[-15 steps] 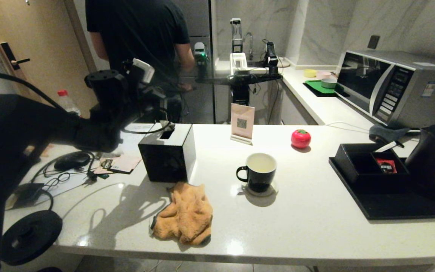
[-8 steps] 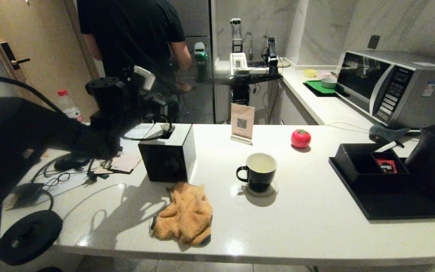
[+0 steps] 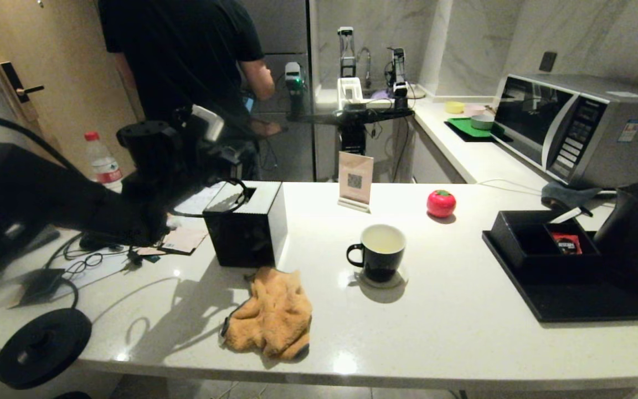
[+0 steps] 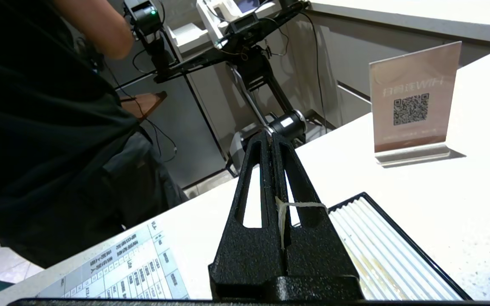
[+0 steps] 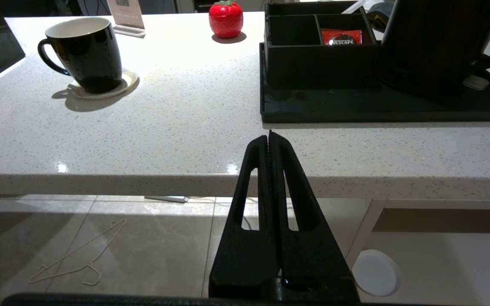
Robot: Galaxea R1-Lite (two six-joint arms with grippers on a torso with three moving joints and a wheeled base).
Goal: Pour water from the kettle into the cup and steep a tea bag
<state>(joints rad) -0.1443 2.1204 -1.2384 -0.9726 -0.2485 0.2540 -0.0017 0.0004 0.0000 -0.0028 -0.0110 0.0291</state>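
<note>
1. The white speckled stone bench (image 3: 435, 332) carries everything, and we judge the coming move turns on the far right of it
2. The large matte black kettle (image 3: 637, 235) stands upright on the flat black tray (image 3: 585, 305) at the bench's right end, well apart from our left gripper (image 4: 272, 137) and much nearer our right gripper (image 5: 269, 136), so the right arm looks the better reach
3. The black ceramic mug with a white inside (image 3: 377, 252) sits mid-bench on a pale coaster, handle toward our left, between the two arms
4. Left jaws pressed together, a thin white string caught across them, up over the black cube tissue box (image 3: 244, 227); no tea bag shows
5. Right jaws pressed together on nothing, parked above bench height, just off the bench's near edge
</note>
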